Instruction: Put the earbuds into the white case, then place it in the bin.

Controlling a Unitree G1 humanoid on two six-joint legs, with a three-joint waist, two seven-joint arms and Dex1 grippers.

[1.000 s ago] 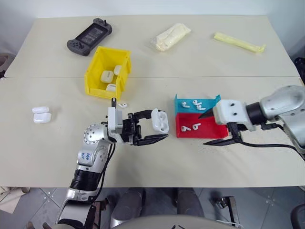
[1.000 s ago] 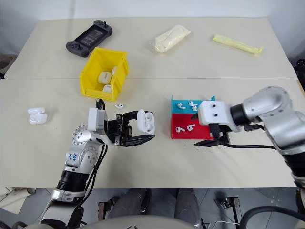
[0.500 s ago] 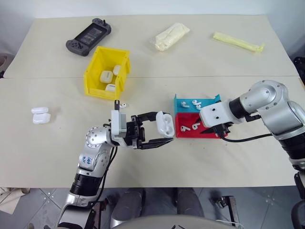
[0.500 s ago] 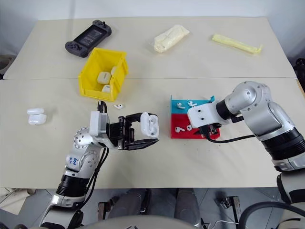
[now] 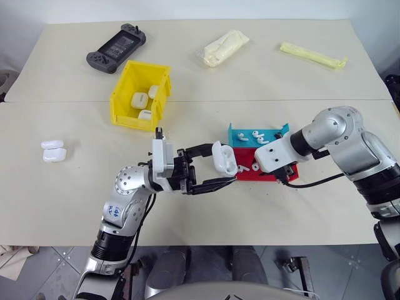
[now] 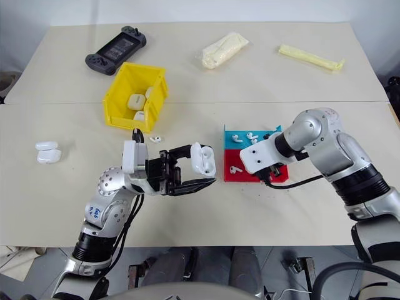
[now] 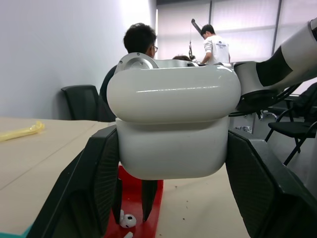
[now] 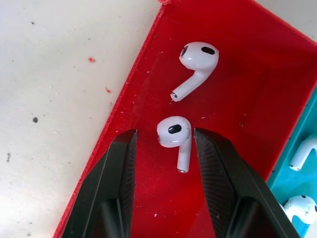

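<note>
Earbuds (image 8: 177,136), tiny glossy white plastic with short stems, lie in the red tray (image 8: 247,114), a smooth shallow plastic dish. One of them sits between the two black fingers of the right gripper (image 8: 163,173), which stand apart on either side of it; whether they touch it I cannot tell. A second earbud (image 8: 196,63) lies just beyond it in the same tray. More earbuds rest in the blue tray (image 5: 240,135), touching the red tray's far side.

Just left of the red tray, the left gripper (image 5: 215,172) holds the white case (image 5: 225,160), a rounded glossy shell with its hinged lid standing open, squeezed between the black fingers above the beige table (image 5: 250,81).

Further left and farther back from the red tray stands the bin (image 5: 139,94), bright yellow boxy plastic with several white cases inside. A loose earbud (image 5: 161,137) lies on the table between the bin and the left gripper. One spare white case sits well to the left. At the table's far edge lie a dark game controller (image 5: 117,46), a pale crinkled plastic bag (image 5: 224,47) and a long yellow wrapper (image 5: 312,55).
</note>
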